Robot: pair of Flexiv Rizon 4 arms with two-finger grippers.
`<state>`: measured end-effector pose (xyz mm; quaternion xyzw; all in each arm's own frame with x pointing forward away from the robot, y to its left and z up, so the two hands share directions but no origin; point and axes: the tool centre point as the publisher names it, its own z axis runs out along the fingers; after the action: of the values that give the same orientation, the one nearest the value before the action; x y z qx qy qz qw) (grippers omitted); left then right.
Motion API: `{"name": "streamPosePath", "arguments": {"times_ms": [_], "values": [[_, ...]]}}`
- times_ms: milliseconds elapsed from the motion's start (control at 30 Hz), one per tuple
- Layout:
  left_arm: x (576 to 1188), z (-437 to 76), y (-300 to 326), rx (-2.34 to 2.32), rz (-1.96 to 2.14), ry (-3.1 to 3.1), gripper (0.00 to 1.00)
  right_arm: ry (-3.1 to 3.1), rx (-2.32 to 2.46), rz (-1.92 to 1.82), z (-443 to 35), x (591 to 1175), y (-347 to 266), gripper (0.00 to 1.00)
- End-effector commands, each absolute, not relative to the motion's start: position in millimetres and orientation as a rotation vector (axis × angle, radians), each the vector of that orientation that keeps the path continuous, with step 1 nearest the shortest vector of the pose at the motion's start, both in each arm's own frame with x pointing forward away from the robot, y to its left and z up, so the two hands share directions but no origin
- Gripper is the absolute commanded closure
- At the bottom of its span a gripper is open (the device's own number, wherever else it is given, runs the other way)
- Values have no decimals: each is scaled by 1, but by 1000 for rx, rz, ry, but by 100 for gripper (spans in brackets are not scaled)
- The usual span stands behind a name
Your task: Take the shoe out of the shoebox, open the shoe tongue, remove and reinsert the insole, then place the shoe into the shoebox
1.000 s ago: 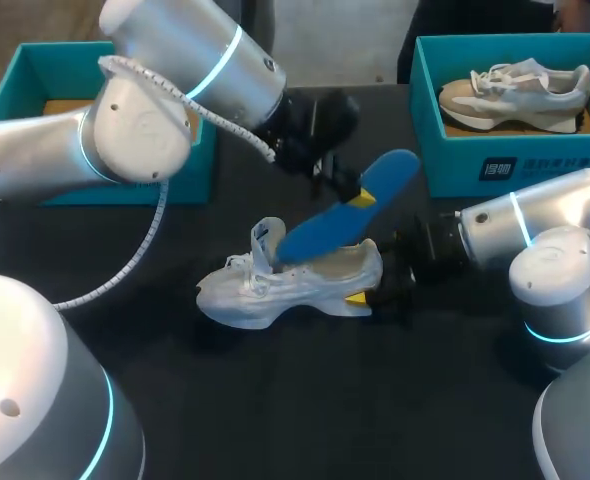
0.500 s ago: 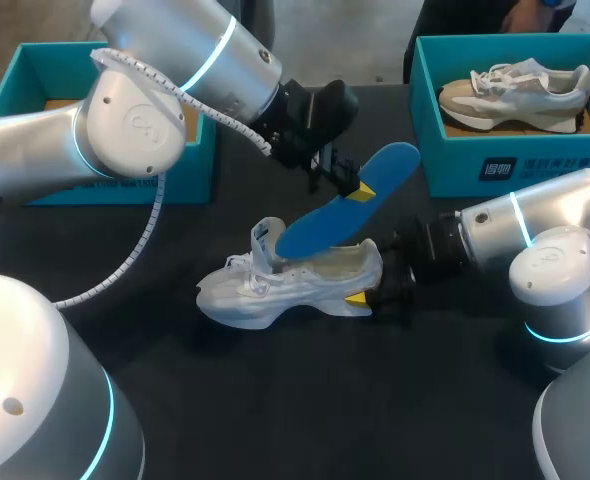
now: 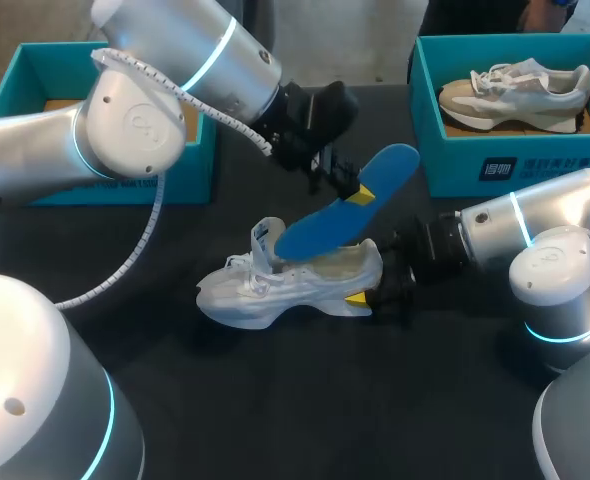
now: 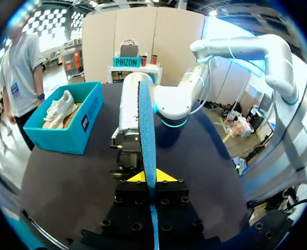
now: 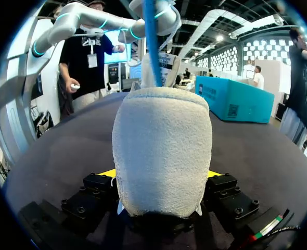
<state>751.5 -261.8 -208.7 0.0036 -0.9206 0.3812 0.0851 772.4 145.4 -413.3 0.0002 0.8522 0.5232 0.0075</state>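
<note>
A blue insole (image 3: 350,215) is pinched by the left gripper (image 3: 356,194) over a white shoe (image 3: 285,285), whose heel is clamped by the right gripper (image 3: 369,282). The left shoebox (image 3: 30,70) is half hidden by the left arm (image 3: 135,120).

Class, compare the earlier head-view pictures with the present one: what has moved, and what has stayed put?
The left gripper, shut on the blue insole, shifted slightly upward in the head view. This raised the insole a little over the white shoe. Over the last half second it moved only slightly. The right gripper stays shut on the shoe's heel, and the shoe has not moved.
</note>
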Motion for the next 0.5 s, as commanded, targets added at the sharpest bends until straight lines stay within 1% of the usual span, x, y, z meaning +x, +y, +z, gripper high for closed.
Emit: {"name": "streamPosePath", "arguments": {"times_ms": [33, 267, 500], "values": [[747, -205, -270, 89, 1130, -2710, 100, 2666, 1, 1631, -413, 772, 146, 100], [744, -168, -270, 283, 1268, -2593, 100, 2666, 1, 1631, -413, 772, 146, 100], [739, -124, -264, 492, 1389, -2193, 100, 2666, 1, 1631, -413, 772, 146, 100]]}}
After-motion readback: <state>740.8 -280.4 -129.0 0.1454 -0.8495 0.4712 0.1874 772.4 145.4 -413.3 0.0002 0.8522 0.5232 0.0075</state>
